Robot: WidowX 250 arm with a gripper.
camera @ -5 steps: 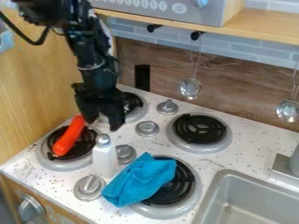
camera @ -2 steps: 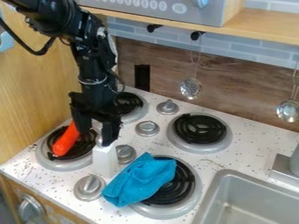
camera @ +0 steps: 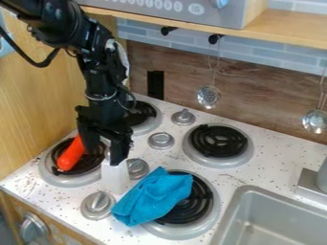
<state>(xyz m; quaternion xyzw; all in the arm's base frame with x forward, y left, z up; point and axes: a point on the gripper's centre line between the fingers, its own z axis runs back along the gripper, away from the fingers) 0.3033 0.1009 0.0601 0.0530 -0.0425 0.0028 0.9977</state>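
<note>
The black gripper (camera: 104, 151) hangs at the left of the stove, open, its two fingers spread apart. Its right finger covers part of the silver top of a white shaker (camera: 115, 178), which stands upright just below it; whether they touch I cannot tell. Behind and beside the left finger, an orange-red elongated object (camera: 71, 155) lies on the front left burner (camera: 54, 178), its upper end partly hidden. A crumpled blue cloth (camera: 153, 197) lies over part of the front right burner (camera: 205, 206).
Silver knobs, one of them the front knob (camera: 98, 205), stand between the burners. At the lower right is a metal sink (camera: 271, 210) with a faucet base (camera: 311, 185). Strainer ladles (camera: 208, 96) hang at the back wall under a wooden shelf (camera: 287, 25). A wooden panel (camera: 38, 105) borders the left.
From beside the orange-red object's upper end, the gripper has come down toward the front, over the white shaker's top. The objects on the stove have kept their places.
</note>
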